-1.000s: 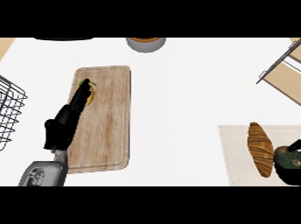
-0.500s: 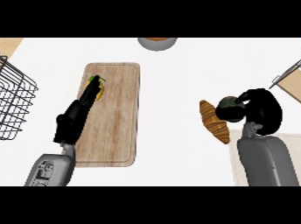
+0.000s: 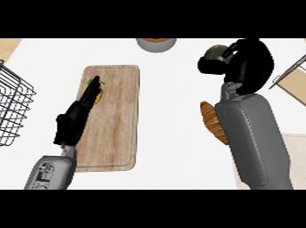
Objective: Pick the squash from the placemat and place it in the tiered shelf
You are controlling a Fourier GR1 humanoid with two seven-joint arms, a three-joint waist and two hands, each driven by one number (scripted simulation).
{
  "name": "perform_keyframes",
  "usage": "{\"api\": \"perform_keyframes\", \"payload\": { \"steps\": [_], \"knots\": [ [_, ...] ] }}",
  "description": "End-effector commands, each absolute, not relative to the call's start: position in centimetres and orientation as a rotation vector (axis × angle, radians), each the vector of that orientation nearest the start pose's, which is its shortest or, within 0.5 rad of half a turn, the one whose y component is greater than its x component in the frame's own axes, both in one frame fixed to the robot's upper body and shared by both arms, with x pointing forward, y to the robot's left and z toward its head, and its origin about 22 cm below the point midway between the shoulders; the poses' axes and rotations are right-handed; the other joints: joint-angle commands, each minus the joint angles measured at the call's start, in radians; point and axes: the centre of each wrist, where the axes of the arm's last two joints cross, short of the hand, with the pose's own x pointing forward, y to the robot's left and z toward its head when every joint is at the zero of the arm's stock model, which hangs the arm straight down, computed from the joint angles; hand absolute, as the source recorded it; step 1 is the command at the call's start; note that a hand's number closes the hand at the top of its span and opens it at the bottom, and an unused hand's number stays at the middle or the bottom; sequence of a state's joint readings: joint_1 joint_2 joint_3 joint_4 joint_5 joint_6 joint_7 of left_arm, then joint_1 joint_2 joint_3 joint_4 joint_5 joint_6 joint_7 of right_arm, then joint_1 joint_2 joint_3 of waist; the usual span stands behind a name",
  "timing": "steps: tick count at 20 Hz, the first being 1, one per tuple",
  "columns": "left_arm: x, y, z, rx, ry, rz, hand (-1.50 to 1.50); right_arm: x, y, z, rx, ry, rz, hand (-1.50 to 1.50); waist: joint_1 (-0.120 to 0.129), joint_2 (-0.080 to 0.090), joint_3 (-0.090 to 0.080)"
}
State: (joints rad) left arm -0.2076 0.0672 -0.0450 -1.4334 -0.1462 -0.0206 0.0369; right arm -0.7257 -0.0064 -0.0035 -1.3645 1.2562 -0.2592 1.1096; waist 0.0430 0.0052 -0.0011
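The squash (image 3: 214,53), dark green and round, is held above the counter at the upper right. My right hand (image 3: 251,62) is shut on it, with fingers curled round its right side. The beige placemat (image 3: 305,153) lies at the lower right, mostly hidden by my right forearm. Only a corner of the tiered shelf (image 3: 299,75), with a thin metal frame and wooden boards, shows at the right edge, just right of the hand. My left hand (image 3: 75,119) is held over the wooden cutting board (image 3: 119,120).
A brown bread loaf (image 3: 211,121) lies left of my right forearm, partly behind it. A yellow-green vegetable (image 3: 94,90) sits on the board under my left fingertips. A black wire basket (image 3: 5,107) stands at the left edge. A grey bowl (image 3: 157,43) sits at the far middle.
My right hand has lifted the squash off the placemat and carried it away from me, toward the shelf. The left hand has stayed over the board.
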Motion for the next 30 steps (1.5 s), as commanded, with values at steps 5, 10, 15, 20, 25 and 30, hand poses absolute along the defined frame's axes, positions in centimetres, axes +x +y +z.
{"api": "perform_keyframes", "payload": {
  "steps": [5,10,15,20,25,30],
  "knots": [
    [28.0,22.1,0.4,0.095,-1.564,-0.271,0.00,37.2,-10.4,20.6,-1.430,-1.052,-0.197,1.50,-0.032,-0.008,-0.001],
    [28.4,21.9,0.6,0.102,-1.563,-0.268,0.00,37.6,-11.4,25.2,-1.580,-1.039,-0.272,1.50,-0.044,-0.009,0.000],
    [28.4,23.8,0.4,0.109,-1.576,-0.241,0.00,37.3,-11.7,28.1,-1.699,-1.011,-0.302,1.50,-0.047,-0.008,-0.001],
    [28.1,23.2,0.8,0.100,-1.567,-0.266,0.00,38.9,-14.7,30.9,-1.734,-0.992,-0.347,1.50,-0.033,-0.004,0.000],
    [29.7,20.6,1.3,0.093,-1.571,-0.266,0.00,37.9,-17.1,31.7,-1.797,-0.978,-0.354,1.50,-0.050,-0.006,0.001],
    [28.4,23.2,1.1,0.111,-1.588,-0.261,0.00,38.0,-20.1,32.9,-1.863,-0.948,-0.396,1.50,-0.041,-0.006,0.001]
  ]
}}
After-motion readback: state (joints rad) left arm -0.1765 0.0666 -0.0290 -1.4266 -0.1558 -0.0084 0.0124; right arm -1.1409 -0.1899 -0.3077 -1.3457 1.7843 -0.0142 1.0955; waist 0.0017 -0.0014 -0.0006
